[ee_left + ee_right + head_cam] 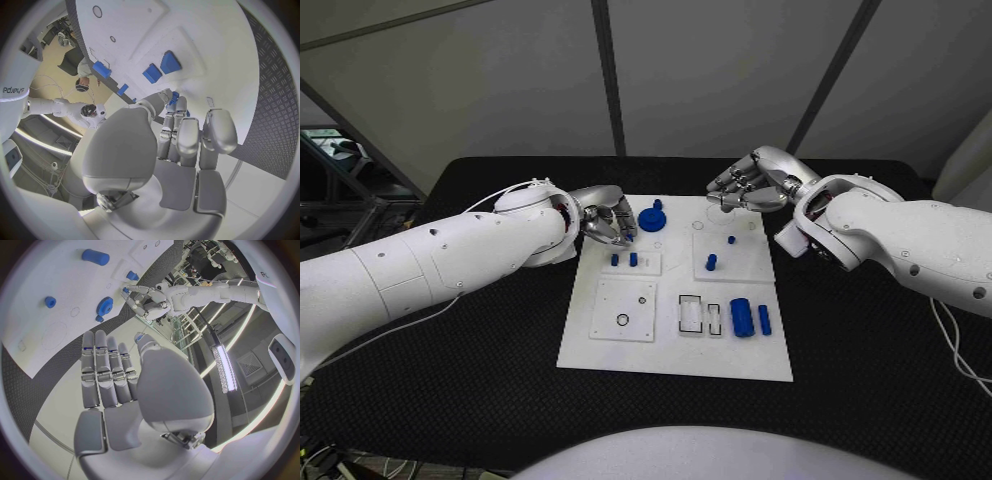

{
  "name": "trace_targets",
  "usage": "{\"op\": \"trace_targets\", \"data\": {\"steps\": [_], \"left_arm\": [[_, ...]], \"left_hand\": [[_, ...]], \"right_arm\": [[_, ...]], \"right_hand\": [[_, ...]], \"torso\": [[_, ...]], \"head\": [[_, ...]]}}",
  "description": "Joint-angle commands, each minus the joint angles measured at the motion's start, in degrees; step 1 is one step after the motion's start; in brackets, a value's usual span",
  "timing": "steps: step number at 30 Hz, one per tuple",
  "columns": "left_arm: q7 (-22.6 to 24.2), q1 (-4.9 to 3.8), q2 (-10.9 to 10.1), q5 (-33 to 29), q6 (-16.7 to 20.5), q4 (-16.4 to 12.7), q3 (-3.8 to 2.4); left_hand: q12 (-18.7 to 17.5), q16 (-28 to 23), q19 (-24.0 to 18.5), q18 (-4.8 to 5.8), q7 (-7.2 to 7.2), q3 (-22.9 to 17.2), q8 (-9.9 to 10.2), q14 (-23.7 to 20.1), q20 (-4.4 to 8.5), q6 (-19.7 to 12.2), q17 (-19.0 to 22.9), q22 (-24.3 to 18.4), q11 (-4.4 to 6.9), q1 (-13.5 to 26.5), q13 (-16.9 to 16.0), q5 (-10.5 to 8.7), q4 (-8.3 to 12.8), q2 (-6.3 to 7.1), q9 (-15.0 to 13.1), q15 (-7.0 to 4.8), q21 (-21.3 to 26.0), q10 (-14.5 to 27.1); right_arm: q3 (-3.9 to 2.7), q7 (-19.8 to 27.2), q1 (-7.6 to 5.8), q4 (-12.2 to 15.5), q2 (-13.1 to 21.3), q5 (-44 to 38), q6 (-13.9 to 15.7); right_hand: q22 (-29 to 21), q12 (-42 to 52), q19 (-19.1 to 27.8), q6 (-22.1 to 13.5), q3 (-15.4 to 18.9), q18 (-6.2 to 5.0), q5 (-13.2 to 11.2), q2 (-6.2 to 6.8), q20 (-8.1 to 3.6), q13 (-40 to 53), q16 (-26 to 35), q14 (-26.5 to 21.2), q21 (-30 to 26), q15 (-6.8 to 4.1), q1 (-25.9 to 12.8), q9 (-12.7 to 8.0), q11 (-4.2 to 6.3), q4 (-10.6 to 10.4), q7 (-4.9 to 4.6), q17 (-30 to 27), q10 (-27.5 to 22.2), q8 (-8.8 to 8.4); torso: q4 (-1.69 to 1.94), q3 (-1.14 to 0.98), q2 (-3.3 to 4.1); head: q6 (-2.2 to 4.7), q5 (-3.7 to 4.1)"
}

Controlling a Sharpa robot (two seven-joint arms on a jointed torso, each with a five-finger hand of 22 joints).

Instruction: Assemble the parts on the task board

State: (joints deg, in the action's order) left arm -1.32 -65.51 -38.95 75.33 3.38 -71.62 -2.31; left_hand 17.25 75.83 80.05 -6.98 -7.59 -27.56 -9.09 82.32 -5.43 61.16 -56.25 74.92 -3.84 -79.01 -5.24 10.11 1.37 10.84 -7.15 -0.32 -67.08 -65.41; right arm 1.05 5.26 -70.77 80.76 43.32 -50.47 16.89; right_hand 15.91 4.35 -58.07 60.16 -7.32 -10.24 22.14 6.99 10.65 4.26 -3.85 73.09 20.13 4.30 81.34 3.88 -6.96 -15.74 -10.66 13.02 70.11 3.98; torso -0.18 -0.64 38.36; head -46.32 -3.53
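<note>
The white task board (pixel 672 352) lies mid-table. A blue gear (pixel 652 217) sits at its far left, two short blue pegs (pixel 625 259) stand below it, more pegs (pixel 711 262) stand to the right, and two blue cylinders (pixel 751 318) lie near the front right. My left hand (pixel 606 226) hovers at the board's far left edge beside the gear. Its thumb and fingertips meet on a small blue part (pixel 175 95). Over the board's far right corner, my right hand (pixel 741 186) holds nothing, its fingers (pixel 106 367) stretched side by side. The right wrist view shows the gear (pixel 105 305).
Rectangular slots (pixel 700 314) and a square plate with a small ring (pixel 625 310) mark the board's near half. Black table (pixel 473 380) surrounds the board on all sides. Both white forearms reach in over the table's far half.
</note>
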Motion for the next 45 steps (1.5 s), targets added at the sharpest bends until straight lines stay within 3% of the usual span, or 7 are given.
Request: {"op": "trace_targets", "data": {"steps": [1, 31, 35, 38, 41, 45], "left_arm": [[-0.7, -0.05, 0.2, -0.3, -0.3, 0.1, -0.02], [-1.0, -0.04, -0.4, -0.3, -0.7, -0.3, 0.01], [-1.0, -0.03, -0.7, -0.3, -0.3, -0.5, 0.01], [-1.0, -0.02, -1.0, -0.3, 0.0, -0.7, 0.0], [-0.8, -0.02, -1.5, -0.3, 0.5, -1.0, -0.01], [0.0, -0.01, -2.8, -1.4, 2.0, -1.6, -0.11]], "left_hand": [[-0.5, -0.4, 0.0, 1.74, -0.32, 0.5, 1.1, -0.3, 0.13, -1.8, 0.3, 1.1, -0.34, 0.8, 0.0, -0.17, 0.0, 0.2, 0.6, 0.0, 0.5, 1.2], [-1.6, -0.5, -0.1, 1.69, -0.44, 1.9, 3.3, -0.6, -0.47, -4.8, 1.5, 1.0, -1.14, 1.1, 0.0, -0.08, 0.3, 1.34, 1.8, 0.61, 1.1, 5.0], [-1.6, -0.4, -0.1, 1.68, -0.17, 2.8, 4.4, -0.6, -0.74, -6.6, 1.7, 1.0, -1.48, 1.0, -0.1, -0.07, 0.4, 1.27, 2.4, 0.91, 1.2, 6.4], [-1.5, -0.3, -0.1, 1.67, -0.12, 3.1, 4.6, -0.6, -0.82, -7.1, 1.8, 1.0, -1.56, 0.9, -0.2, -0.06, 0.5, 1.2, 2.6, 0.97, 1.3, 6.7], [-1.5, -0.3, -0.1, 1.63, -0.18, 3.4, 4.7, -0.7, -0.86, -7.3, 1.9, 0.9, -1.61, 0.9, -0.2, -0.04, 0.5, 1.15, 2.7, 1.01, 1.5, 7.0], [-1.6, -0.7, -0.6, 1.42, -0.37, 4.1, 4.9, -1.1, -1.02, -7.8, 3.1, 0.3, -1.88, 0.8, -0.2, -0.02, 0.4, 0.96, 3.0, 1.22, 2.6, 8.2]], "right_arm": [[-0.02, 0.1, -0.09, 0.0, 0.0, 0.2, -0.3], [-0.02, 0.0, -0.01, -0.1, 0.2, 0.2, -0.2], [-0.02, -0.3, 0.01, -0.4, 0.3, -0.1, -0.1], [-0.02, -0.5, 0.02, -0.7, 0.4, -1.3, 0.1], [-0.02, -0.9, 0.02, -1.1, 0.5, -3.9, 0.3], [-0.02, -1.6, 0.03, -1.6, 0.8, -9.9, 0.5]], "right_hand": [[-0.1, 0.2, -0.3, -0.4, -0.2, -0.19, 0.4, -0.09, 0.02, -0.1, 0.1, -0.3, -0.3, 0.09, -0.3, 0.0, -0.07, -0.2, -0.13, -0.1, -0.3, -0.11], [-0.1, 0.2, -0.3, -0.4, -0.1, -0.18, 0.4, -0.15, 0.03, -0.1, 0.1, -0.4, -0.4, 0.11, -0.4, 0.0, -0.09, -0.2, -0.15, -0.1, -0.3, -0.12], [-0.2, 0.2, -0.3, -0.6, -0.2, -0.17, 0.4, 0.02, 0.06, -0.1, 0.2, -0.6, -0.6, 0.16, -0.1, 0.0, -0.14, 0.1, -0.2, -0.2, -0.6, -0.18], [-0.4, 0.1, -0.3, -0.7, -0.6, -0.16, 0.1, 0.28, 0.06, -0.2, 0.2, -0.8, -0.8, 0.18, 1.1, 0.0, -0.2, 0.9, -0.24, -0.3, -0.9, -0.14], [-0.3, 0.1, -0.9, -0.3, -1.6, -0.25, -1.7, 0.62, -0.29, -0.2, -0.3, 0.0, -0.6, -0.19, 3.9, 0.1, -0.05, 3.1, -0.15, -0.1, -1.1, 0.09], [1.6, 0.8, -4.9, 0.7, -2.6, -0.27, -3.6, 0.67, -2.14, 0.1, -3.4, 5.5, 2.7, -2.0, 6.3, 0.2, 0.8, 5.6, 0.56, 1.5, 0.4, 0.41]], "torso": [[0.03, 0.0, 0.02], [0.04, 0.04, -0.08], [0.08, 0.05, -0.08], [0.04, 0.07, -0.05], [-0.02, 0.08, -0.08], [0.04, 0.04, -0.18]], "head": [[-0.1, 0.02], [-0.12, 0.03], [-0.05, -0.01], [-0.02, -0.06], [0.06, -0.05], [0.2, -0.2]]}}
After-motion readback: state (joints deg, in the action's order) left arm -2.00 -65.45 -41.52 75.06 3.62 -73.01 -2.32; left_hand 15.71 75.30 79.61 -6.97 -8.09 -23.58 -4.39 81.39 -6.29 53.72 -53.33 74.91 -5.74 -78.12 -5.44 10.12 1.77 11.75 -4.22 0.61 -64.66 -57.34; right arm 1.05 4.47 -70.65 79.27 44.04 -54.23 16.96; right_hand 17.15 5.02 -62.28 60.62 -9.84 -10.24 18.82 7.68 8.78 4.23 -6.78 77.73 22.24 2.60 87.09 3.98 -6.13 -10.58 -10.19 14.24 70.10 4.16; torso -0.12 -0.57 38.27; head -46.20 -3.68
